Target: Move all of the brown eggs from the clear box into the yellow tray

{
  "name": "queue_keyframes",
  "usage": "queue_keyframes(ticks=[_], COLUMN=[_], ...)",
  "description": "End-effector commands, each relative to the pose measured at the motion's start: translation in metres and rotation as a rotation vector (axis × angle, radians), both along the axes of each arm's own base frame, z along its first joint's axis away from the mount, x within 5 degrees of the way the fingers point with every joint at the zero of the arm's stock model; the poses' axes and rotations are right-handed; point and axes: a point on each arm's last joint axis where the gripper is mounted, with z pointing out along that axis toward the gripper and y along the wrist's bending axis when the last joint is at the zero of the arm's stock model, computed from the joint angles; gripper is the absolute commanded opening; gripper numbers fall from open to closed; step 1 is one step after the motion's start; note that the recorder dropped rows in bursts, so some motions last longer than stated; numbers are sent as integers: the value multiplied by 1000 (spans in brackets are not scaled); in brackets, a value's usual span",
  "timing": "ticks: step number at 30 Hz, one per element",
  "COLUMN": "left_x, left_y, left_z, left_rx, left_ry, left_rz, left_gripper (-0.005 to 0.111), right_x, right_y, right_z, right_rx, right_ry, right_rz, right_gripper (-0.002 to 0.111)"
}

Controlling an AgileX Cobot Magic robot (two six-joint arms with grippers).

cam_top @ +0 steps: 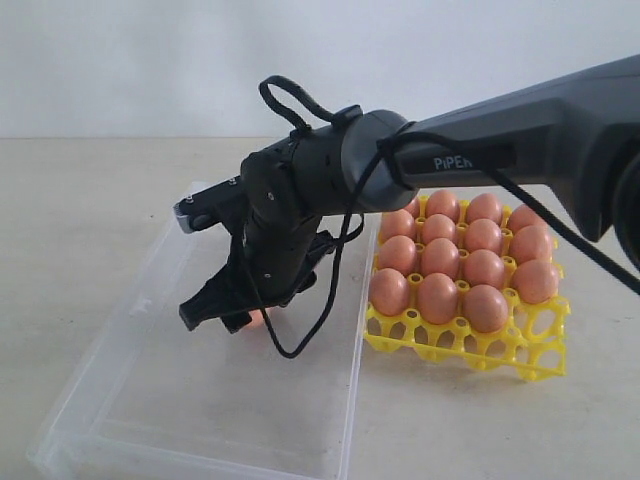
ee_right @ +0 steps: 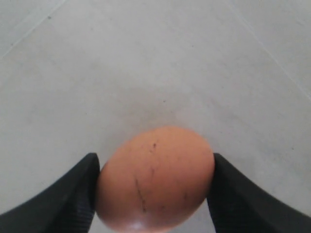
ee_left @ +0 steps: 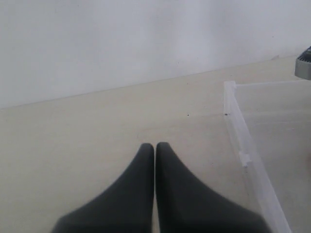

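Note:
My right gripper (cam_top: pixel 232 318) reaches across from the right into the clear box (cam_top: pixel 190 400) and is shut on a brown egg (cam_top: pixel 256 320). In the right wrist view the speckled egg (ee_right: pixel 155 179) sits squeezed between the two black fingers (ee_right: pixel 77 194), over the box's bare floor. No other egg shows in the box. The yellow tray (cam_top: pixel 500 352) stands to the right of the box with several brown eggs (cam_top: pixel 438 296) in its cups; the front right corner cup (cam_top: pixel 546 322) is bare. My left gripper (ee_left: pixel 155 145) is shut on nothing, above the table beside the box wall (ee_left: pixel 245 145).
The right arm's dark body and looped black cable (cam_top: pixel 320 300) hang over the box's right half. A grey part of that arm (ee_left: pixel 304 63) shows at the edge of the left wrist view. A pale wall stands behind the beige table (cam_top: pixel 80 200).

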Motion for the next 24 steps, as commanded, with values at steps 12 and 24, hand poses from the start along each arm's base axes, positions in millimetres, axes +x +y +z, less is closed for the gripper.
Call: queue_keyframes(ticks=[12,24], left_x=[0,0], left_y=[0,0], left_z=[-1,-1], left_rx=[-11,-11], left_ry=[-3,-3], left_rz=[-3,-3], left_gripper=[1,1], right_x=[5,2], right_y=[0,-1], right_z=[1,9], right_rx=[49,42], right_ry=[-6,113], right_rz=[-127,-304], right_gripper=[72,72])
